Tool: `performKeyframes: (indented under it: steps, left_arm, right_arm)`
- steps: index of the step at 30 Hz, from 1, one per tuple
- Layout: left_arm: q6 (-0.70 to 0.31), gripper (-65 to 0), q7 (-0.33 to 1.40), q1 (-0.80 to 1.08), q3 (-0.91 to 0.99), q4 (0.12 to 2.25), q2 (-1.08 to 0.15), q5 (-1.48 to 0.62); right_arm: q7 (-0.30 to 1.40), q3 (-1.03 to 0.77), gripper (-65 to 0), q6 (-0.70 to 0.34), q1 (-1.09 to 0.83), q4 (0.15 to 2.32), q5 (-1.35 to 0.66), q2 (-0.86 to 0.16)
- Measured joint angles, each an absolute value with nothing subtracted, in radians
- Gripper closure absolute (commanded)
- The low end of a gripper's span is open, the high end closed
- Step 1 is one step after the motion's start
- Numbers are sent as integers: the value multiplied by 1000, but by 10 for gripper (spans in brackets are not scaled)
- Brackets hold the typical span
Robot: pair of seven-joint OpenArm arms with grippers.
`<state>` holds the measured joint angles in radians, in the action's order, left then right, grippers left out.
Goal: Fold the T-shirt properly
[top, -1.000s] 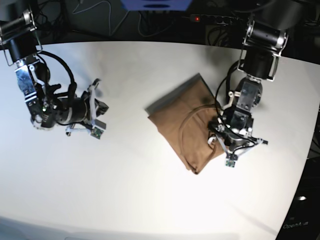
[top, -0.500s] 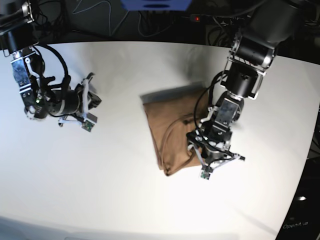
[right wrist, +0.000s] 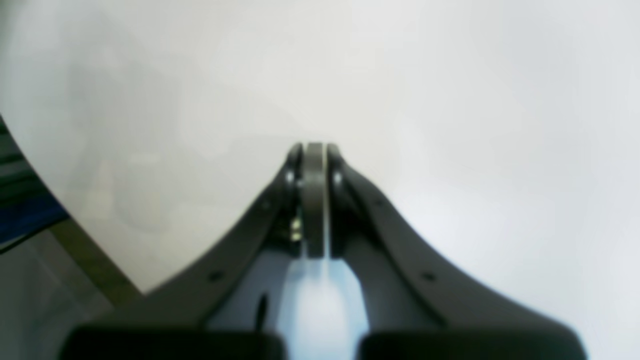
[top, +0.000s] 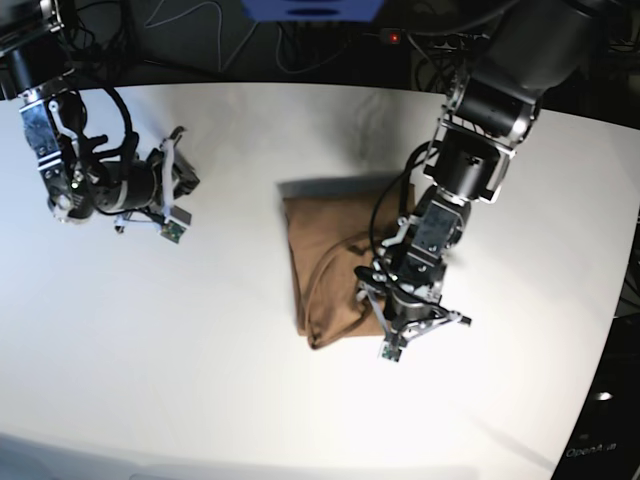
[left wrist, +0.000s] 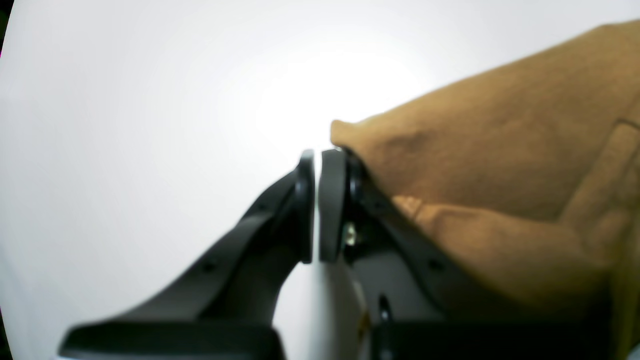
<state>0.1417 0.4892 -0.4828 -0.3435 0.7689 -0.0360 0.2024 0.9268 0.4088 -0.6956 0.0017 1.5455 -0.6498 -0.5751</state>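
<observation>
Centrally, the T-shirt lies folded into a compact tan block on the white worktop. Against its right edge the left hand sits shut, holding nothing visible. Well apart, the right hand hovers closed and empty.

A white table fills most of the base view, its far edge curving against a dark background. Behind that edge lie tangled cables, a power strip with a small red light, and a blue object at the top, cut off by the frame. At the lower right, off the table, sits a dark object with pale lettering too small to read.
</observation>
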Motion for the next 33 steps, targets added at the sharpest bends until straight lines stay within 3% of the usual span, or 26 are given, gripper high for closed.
performKeyframes:
  steps: [20, 33]
  left_arm:
    - [129, -25, 548, -474, -344, 945, -31, 186]
    - [132, -25, 838, -215, -297, 1610, -220, 175]
  right_arm:
    - [868, 408, -1, -696, -59, 1552, -662, -574]
    - [886, 413, -1, -695, -109, 1659, -636, -599]
